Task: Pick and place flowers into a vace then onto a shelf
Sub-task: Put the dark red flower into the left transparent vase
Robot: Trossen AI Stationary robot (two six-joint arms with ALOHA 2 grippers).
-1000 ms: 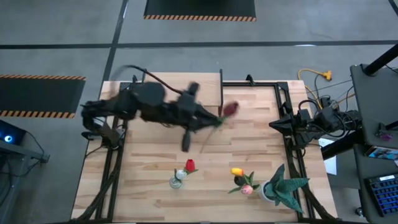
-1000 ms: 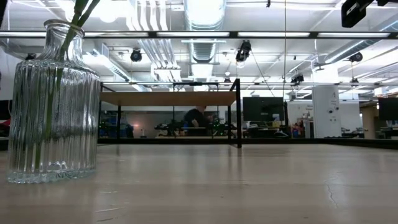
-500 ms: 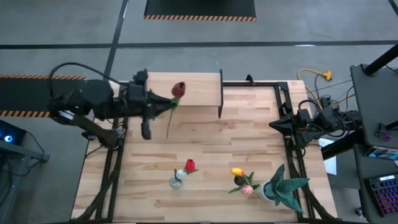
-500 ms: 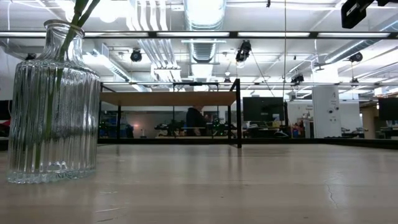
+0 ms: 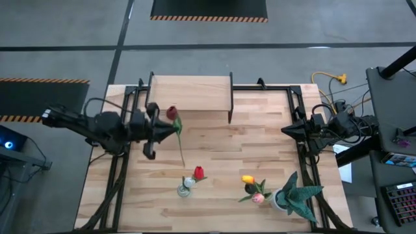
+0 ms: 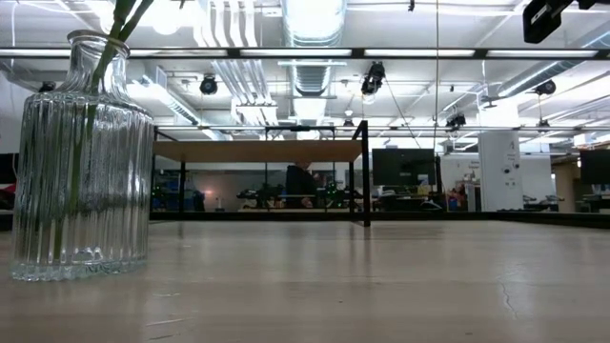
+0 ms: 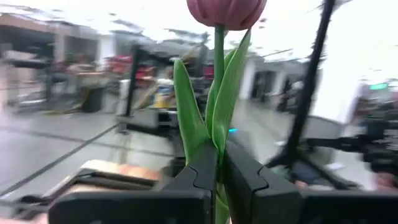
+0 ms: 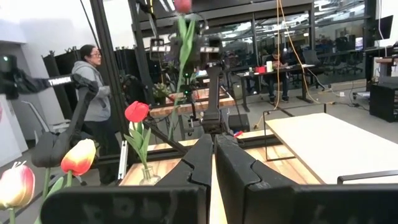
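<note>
One tulip, red-headed, already stands in the ribbed glass vase near the desk's front edge. We see the left end effector clamped on the stem of a dark maroon tulip, held in the air over the desk's left side, between the shelf and the vase. An orange-yellow tulip and a pink one stand just beside the spiky potted plant, not yet moved. The right end effector waits at the desk's right edge, fingers together on nothing. We judge the task under halfway: more flowers to load, and the vase has yet to go onto the shelf.
</note>
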